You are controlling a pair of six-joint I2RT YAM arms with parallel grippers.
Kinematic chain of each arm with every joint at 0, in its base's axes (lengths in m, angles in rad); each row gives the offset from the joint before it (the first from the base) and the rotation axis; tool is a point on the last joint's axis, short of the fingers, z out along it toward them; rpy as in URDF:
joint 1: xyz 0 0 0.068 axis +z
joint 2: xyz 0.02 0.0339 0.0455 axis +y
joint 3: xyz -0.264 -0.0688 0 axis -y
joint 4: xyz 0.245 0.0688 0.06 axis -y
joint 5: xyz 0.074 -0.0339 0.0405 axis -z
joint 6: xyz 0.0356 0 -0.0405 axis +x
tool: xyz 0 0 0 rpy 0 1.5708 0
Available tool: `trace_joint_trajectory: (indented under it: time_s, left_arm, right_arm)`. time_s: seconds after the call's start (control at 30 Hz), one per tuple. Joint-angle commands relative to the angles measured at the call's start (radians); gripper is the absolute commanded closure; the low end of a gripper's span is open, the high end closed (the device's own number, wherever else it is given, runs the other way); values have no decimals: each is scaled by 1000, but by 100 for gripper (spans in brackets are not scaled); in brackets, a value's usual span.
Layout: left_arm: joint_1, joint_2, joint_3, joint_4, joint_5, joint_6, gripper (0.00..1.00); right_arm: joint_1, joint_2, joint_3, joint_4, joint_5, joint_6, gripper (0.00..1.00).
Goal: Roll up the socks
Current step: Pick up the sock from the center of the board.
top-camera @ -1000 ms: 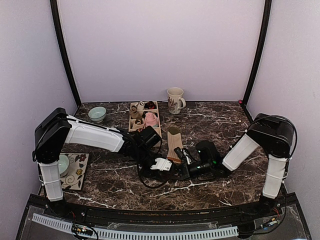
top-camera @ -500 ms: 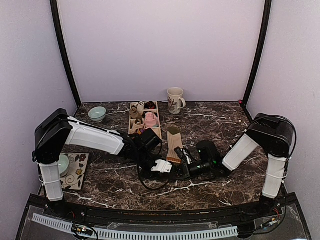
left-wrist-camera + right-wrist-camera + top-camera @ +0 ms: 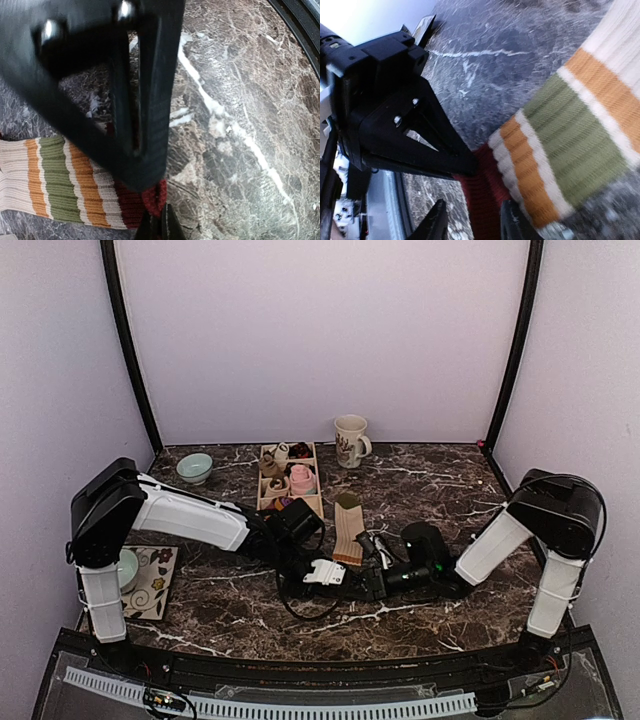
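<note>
A striped sock [image 3: 348,530] lies flat in the middle of the marble table, with cream, orange and green bands [image 3: 60,187] and a maroon end [image 3: 482,190] towards me. My left gripper [image 3: 160,227] is shut on that maroon end, its fingertips pinched together at the fabric's edge. From the other side comes my right gripper [image 3: 475,225], open; its two fingers [image 3: 437,225] straddle the maroon end with a gap on the left. The two grippers meet tip to tip at the sock's near end, the left gripper [image 3: 345,574] beside the right gripper [image 3: 370,580].
A wooden divided tray [image 3: 268,498] behind the sock holds a pink bundle [image 3: 301,478] and small dark items. A mug [image 3: 350,440] stands at the back, a pale green bowl [image 3: 195,468] at back left, a floral mat [image 3: 155,585] with another bowl [image 3: 127,568] at front left.
My left gripper has shut on the sock's maroon end. My right gripper, shut a moment ago, has opened and its arm has shifted slightly right.
</note>
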Motion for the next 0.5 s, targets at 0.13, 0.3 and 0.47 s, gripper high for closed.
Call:
trace_joint_trajectory:
  time_s: [0.13,0.3,0.47]
  left_arm:
    - [65,64,93,-182,155,-77,100]
    - [104,136,188,-310,258,-82,100]
    - [145,235,327,-467,357,-85,100]
  right_arm:
    - [42,-292,-253,84,321,-228,60]
    - [218,-421,-269,1,478,-453,58]
    - [341,-410,-165,-207,632,-660,57]
